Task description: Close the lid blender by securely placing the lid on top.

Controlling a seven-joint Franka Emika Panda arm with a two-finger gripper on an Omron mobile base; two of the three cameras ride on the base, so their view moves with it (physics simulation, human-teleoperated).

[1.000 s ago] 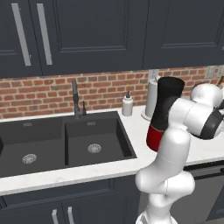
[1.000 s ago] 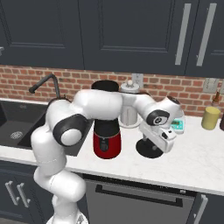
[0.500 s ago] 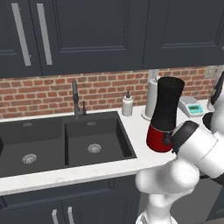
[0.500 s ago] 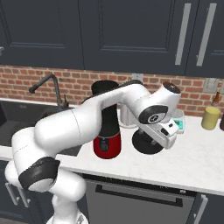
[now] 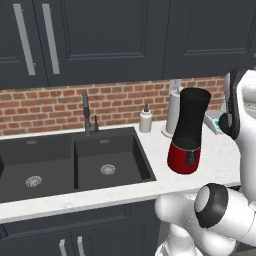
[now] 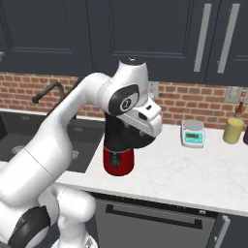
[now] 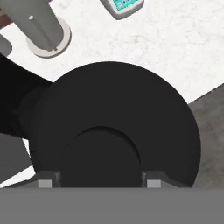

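Brick wall and dark cabinets backed a white tabletop [image 5: 220, 165] where the blender [image 5: 189, 131] stood beside the sink [image 5: 70, 160]. Seen from the hand, the lid [image 7: 118, 127] hung between the fingers [image 7: 100, 180], apparently clamped at its knob. Seating it on the jar remained. Cabinets left headroom above; the scale [image 6: 193, 133] stood well apart.

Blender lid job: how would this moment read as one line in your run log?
phase: carrying lid | gripper: shut on lid | blender: on counter, jar top uncovered | lid: not yet on jar
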